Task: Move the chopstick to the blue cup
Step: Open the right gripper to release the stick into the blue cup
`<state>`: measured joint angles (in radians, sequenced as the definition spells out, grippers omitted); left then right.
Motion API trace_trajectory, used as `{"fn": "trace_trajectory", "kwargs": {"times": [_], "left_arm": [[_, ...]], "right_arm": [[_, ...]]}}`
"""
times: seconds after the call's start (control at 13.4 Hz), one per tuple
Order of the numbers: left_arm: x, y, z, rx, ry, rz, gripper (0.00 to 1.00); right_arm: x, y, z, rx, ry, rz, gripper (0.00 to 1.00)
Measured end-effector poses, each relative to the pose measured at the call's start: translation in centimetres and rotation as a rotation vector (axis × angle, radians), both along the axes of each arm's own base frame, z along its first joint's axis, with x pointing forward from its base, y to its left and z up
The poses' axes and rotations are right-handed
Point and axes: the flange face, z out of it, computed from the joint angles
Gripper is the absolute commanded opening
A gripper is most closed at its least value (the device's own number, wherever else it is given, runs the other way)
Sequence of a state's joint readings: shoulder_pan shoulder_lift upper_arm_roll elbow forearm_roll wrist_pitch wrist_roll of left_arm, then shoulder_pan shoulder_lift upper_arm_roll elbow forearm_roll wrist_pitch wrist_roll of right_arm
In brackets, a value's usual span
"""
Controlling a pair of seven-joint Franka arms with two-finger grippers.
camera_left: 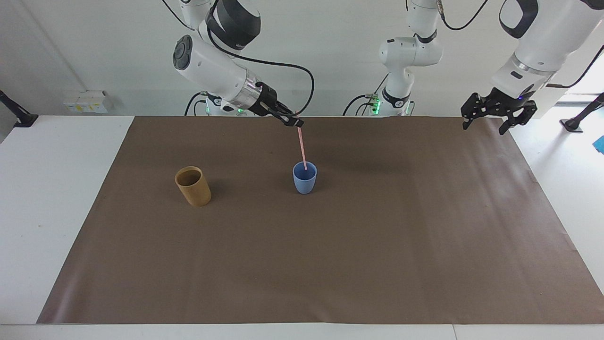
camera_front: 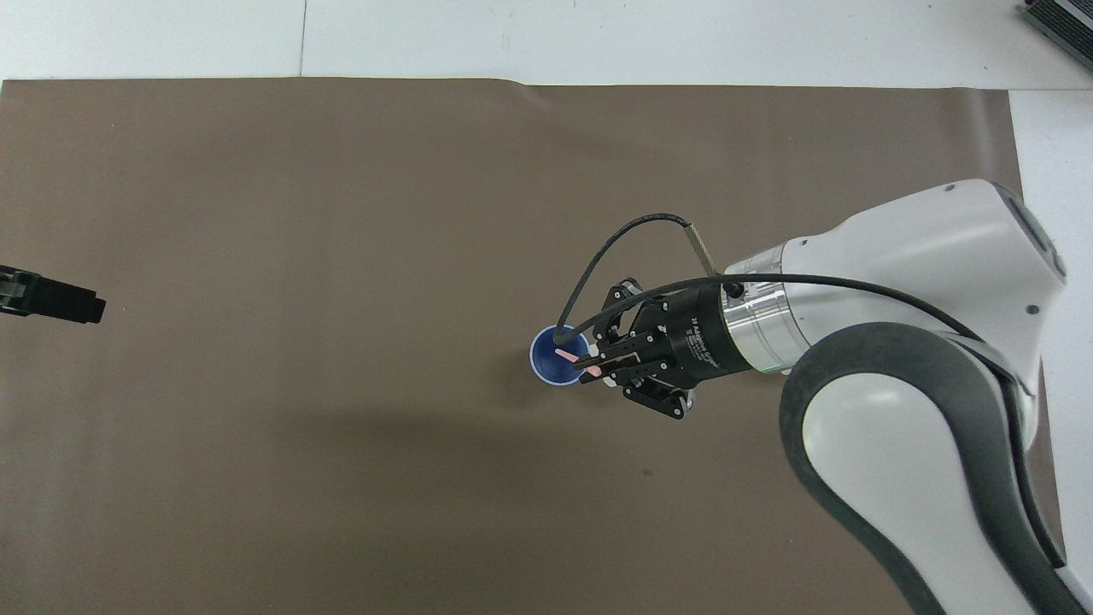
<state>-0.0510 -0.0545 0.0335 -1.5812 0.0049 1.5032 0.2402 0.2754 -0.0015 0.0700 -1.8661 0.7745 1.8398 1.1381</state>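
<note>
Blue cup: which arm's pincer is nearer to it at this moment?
Right. The right pincer is over the blue cup, holding the chopstick with its tip at the cup's mouth. The left pincer, open, hangs over the left arm's end of the table.

Robot lab, two arms (camera_left: 212,66), paper-covered table (camera_left: 424,236)
</note>
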Motion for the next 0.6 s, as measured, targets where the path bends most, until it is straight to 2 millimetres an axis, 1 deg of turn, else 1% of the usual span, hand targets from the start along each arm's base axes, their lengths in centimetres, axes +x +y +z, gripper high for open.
{"fn": "trace_trajectory", "kwargs": {"times": [0.15, 0.3, 0.45, 0.6], "left_arm": [[-0.8, -0.3, 2.0, 0.003, 0.009, -0.006, 1.00], [-1.3, -0.9, 3.0, 0.003, -0.003, -0.019, 1.00], [-1.6, -1.0, 3.3, 0.003, -0.006, -0.021, 1.00], [-1.7, -1.0, 3.3, 0.002, 0.001, -0.020, 1.00]], "right_arm": [[-0.1, -0.2, -0.8, -0.018, 0.008, 0.000, 0.00], [-0.3, -0.4, -2.3, -0.032, 0.021, -0.009, 0.00], [-0.4, -0.2, -3.7, -0.043, 0.017, -0.027, 0.00], [-0.4, -0.1, -4.2, -0.047, 0.007, -0.038, 0.00]]}}
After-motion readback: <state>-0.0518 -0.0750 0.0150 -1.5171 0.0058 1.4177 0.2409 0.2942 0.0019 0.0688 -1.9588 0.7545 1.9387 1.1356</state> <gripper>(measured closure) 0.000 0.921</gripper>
